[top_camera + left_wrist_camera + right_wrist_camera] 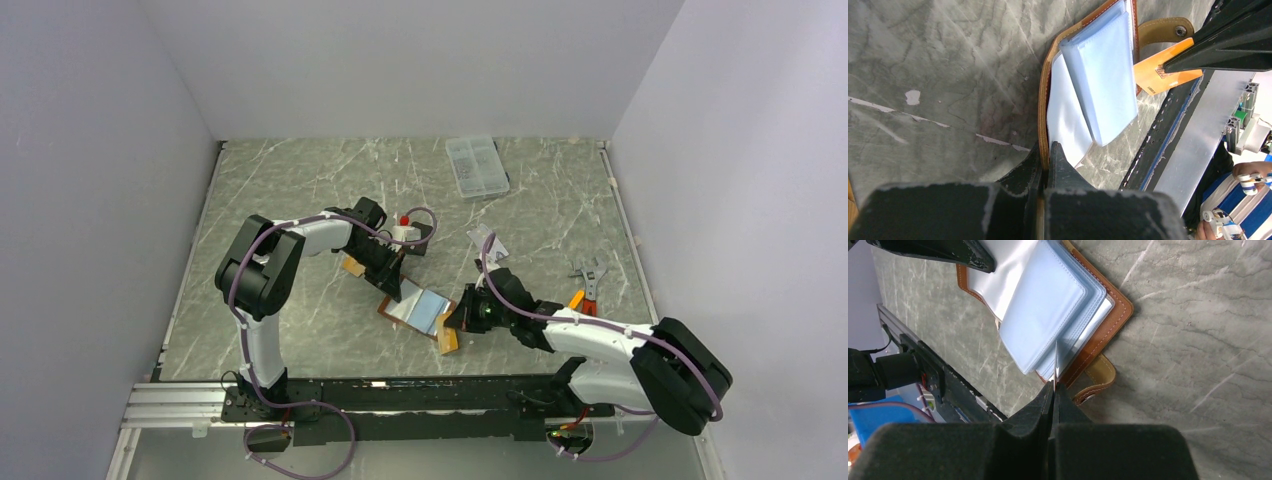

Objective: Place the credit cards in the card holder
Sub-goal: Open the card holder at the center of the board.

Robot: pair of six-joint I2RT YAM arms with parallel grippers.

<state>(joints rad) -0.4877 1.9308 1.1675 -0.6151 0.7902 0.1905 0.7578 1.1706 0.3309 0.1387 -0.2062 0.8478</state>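
Note:
The brown leather card holder point(418, 310) lies open on the table, its pale blue pockets point(1105, 85) fanned up. My left gripper point(1045, 150) is shut on the holder's brown leather edge point(1044, 100) at its far-left end. My right gripper point(1054, 386) is shut on the orange-tan card point(1158, 72). In the right wrist view the card shows edge-on point(1056, 360), its tip at the blue pockets point(1043, 315) near the snap tab point(1098, 382). A silver-grey card point(483, 238) lies behind the holder. I cannot make out the black card.
A clear compartment box point(476, 166) stands at the back. A small white bottle with a red cap point(405, 228) sits by the left arm's wrist. A tan flat piece point(352, 266) lies under the left arm. Pliers with orange handles point(590, 282) lie at the right.

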